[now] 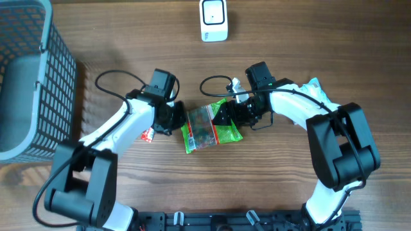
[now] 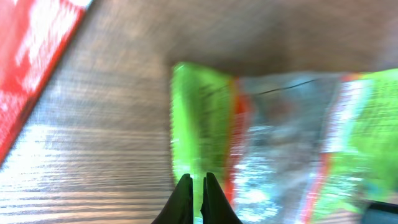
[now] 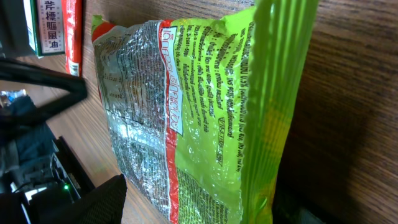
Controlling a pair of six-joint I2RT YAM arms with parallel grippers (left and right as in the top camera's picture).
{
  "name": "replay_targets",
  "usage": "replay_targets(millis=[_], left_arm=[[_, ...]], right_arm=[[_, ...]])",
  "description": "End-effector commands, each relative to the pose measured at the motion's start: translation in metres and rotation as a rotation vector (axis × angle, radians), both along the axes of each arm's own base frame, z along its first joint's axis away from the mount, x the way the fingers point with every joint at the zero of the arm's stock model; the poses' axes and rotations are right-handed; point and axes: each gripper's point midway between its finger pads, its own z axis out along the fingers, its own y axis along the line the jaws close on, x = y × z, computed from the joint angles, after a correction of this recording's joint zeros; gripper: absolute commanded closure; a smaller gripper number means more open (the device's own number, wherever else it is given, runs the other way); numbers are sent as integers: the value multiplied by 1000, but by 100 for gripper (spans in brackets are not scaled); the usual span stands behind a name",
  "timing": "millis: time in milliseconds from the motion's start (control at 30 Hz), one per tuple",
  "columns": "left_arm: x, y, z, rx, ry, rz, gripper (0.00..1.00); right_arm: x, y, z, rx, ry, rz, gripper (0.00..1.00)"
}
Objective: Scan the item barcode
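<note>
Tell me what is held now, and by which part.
Cannot be told: shut left gripper meets the green packet at its end; right gripper stands open over it.

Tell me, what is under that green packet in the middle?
Only the wooden table shows around the packet, which lies on it. Its underside is covered, so whether a barcode or anything else sits beneath cannot be seen.

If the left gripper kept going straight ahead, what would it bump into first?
Most likely the green packet: the shut left gripper points right at its near edge. The blurry picture hides whether they already touch.
</note>
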Motion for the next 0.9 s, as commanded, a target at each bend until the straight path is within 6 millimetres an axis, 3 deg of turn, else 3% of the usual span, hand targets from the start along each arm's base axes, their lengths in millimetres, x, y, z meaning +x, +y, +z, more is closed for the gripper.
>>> replay_targets(millis=[0, 233, 467, 867], left_arm=[[11, -4, 15, -21, -47, -5, 96], [2, -19, -12, -8, 11, -51, 96], [-10, -14, -48, 34, 116, -55, 96], [-13, -9, -56, 60, 135, -52, 96]], right_arm=[[-4, -4, -9, -33, 8, -3, 27], [-3, -3, -8, -31, 4, -2, 26], [-3, -3, -8, -31, 2, -3, 26], [-11, -1, -9, -43, 46, -11, 29]])
